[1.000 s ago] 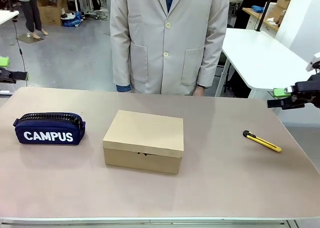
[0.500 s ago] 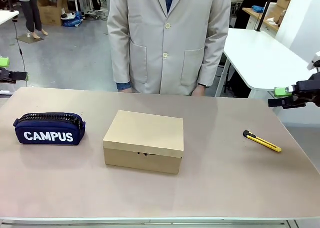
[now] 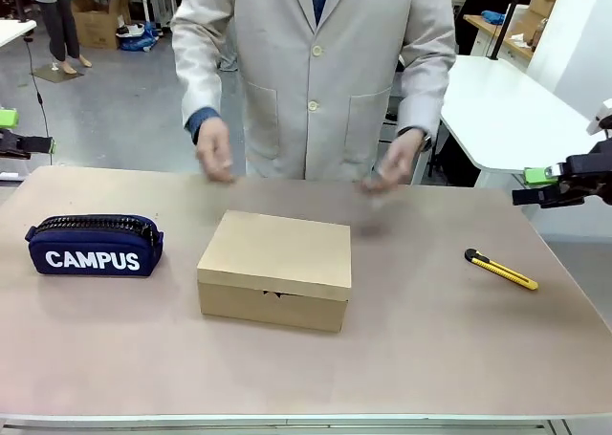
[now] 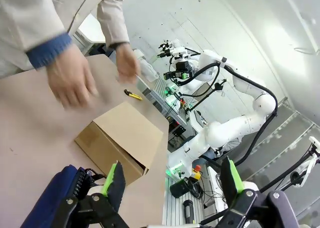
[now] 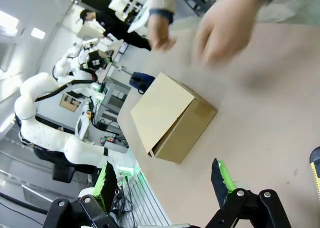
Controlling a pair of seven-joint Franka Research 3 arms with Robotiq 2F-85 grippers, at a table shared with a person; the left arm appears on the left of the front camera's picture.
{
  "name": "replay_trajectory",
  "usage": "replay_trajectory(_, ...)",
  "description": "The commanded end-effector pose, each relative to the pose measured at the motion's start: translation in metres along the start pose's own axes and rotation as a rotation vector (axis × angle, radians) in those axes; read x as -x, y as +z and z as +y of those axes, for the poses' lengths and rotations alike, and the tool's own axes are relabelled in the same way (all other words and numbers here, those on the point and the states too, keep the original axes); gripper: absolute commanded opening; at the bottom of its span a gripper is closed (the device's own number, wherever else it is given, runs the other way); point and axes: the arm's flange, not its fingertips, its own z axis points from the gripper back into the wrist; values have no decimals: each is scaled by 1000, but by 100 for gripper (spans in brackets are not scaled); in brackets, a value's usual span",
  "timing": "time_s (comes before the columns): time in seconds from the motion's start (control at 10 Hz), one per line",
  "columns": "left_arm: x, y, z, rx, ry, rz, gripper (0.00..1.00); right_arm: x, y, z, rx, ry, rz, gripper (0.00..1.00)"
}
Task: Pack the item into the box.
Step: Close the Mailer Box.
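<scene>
Tabletop [image 3: 430,358]: pale brown, a person in a light coat standing at its far edge.
Box [image 3: 275,269]: closed, mid-tabletop — the landmark.
Pencil case [image 3: 94,245]: left of the box.
Utility knife [image 3: 501,270]: right of the box, well apart.
Person's hands [image 3: 214,149]: blurred, above the tabletop behind the box.
Stapler: cannot tell where.
Left gripper [image 4: 172,180]: jaws wide, holding nothing.
Right gripper [image 5: 164,183]: jaws wide — holding nothing.

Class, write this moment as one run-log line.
box: shut | person's hands: above table, near box | left hand: open | right hand: open
</scene>
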Motion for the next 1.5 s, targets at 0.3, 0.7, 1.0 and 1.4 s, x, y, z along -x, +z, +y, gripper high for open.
replay_trajectory(0.3, -1, -1, -3, -7, 5, 8, 100, 2, 2, 5, 1, -21, 5, 100)
replay_trajectory(0.7, -1, -1, -3, -7, 5, 8, 100, 2, 2, 5, 1, -21, 5, 100)
replay_trajectory(1.0, -1, -1, -3, -7, 5, 8, 100, 2, 2, 5, 1, -21, 5, 100)
replay_trajectory(1.4, -1, -1, -3, -7, 5, 8, 100, 2, 2, 5, 1, -21, 5, 100)
